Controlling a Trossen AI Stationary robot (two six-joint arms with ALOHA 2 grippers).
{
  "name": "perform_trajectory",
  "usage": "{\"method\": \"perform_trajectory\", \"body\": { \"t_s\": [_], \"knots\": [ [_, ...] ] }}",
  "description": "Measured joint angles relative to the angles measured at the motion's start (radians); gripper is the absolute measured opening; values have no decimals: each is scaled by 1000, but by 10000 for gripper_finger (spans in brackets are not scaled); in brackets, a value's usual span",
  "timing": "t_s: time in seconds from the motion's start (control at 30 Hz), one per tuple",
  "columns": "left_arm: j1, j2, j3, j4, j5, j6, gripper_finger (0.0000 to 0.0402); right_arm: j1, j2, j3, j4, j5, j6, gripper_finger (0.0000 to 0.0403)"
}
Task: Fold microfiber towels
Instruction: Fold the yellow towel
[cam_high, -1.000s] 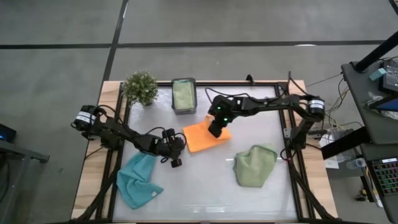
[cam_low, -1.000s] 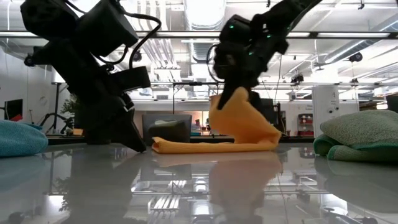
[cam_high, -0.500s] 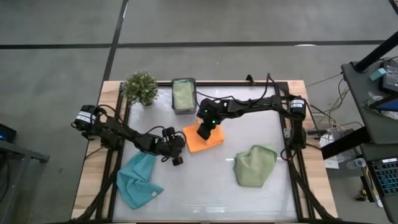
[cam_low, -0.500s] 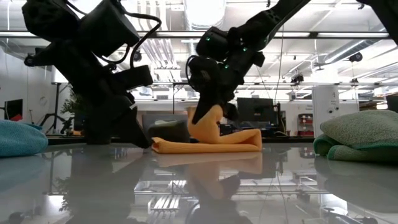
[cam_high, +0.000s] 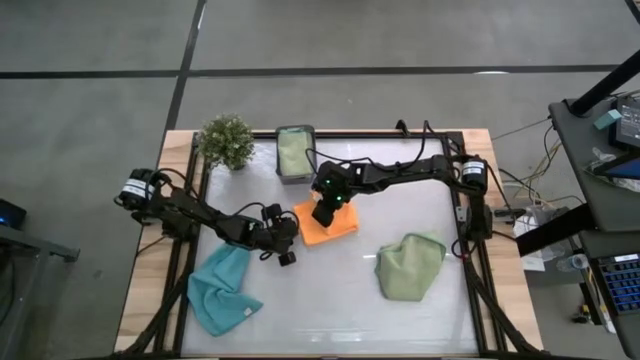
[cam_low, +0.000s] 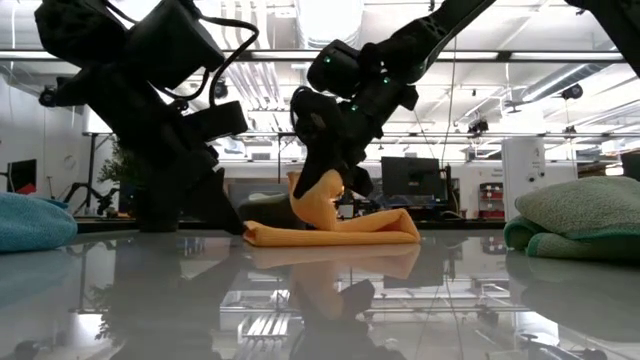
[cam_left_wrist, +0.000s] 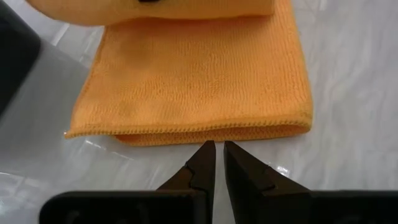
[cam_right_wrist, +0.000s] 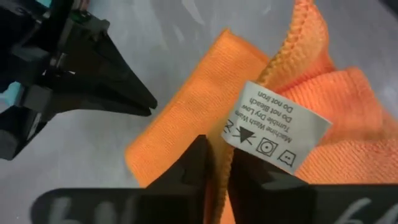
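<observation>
- Right gripper (cam_right_wrist: 214, 171) pinches a raised edge of the orange microfiber towel (cam_high: 327, 225), near the middle of the tabletop (cam_high: 330, 300); its care label (cam_right_wrist: 277, 134) shows beside the fingers.
- Left gripper (cam_left_wrist: 217, 163), fingers clenched on nothing, sits at the towel's folded edge.
- Blue towel (cam_high: 220, 290) lies by the left edge, a sage green towel (cam_high: 408, 265) toward the right.
- Another green cloth is half hidden in the dark grey box (cam_high: 295, 152).

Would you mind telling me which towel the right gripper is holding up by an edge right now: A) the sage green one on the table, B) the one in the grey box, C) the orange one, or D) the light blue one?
C: the right gripper pinches a raised edge of the orange towel, whose care label shows beside its fingers in the right wrist view.
</observation>
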Motion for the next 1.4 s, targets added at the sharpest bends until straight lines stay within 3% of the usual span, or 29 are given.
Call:
{"method": "perform_trajectory", "body": {
  "t_s": [0.4, 0.57, 0.73, 0.9, 1.13, 1.23, 1.4],
  "knots": [
    [6, 0, -1, 18, 0, 24, 19, 2, 0, -1, 22, 9, -25, 149],
    [7, 0, -1, 16, 0, 24, 19, 10, -15, -2, -6, -1, -136, 169],
    [6, 0, -1, 16, 6, 24, 19, 46, -91, -15, -102, 2, -368, 168],
    [6, -1, 3, 26, 84, 24, 19, 88, -156, -59, -255, 11, -590, 152],
    [2, -2, 3, 115, 215, 24, 19, 93, -213, -175, -272, 66, -654, 127],
    [-6, -2, 3, 149, 223, 25, 19, 95, -230, -219, -261, 129, -671, 119],
    [-6, 8, 3, 194, 215, 24, 19, 95, -231, -283, -194, 143, -674, 109]
  ]
}}
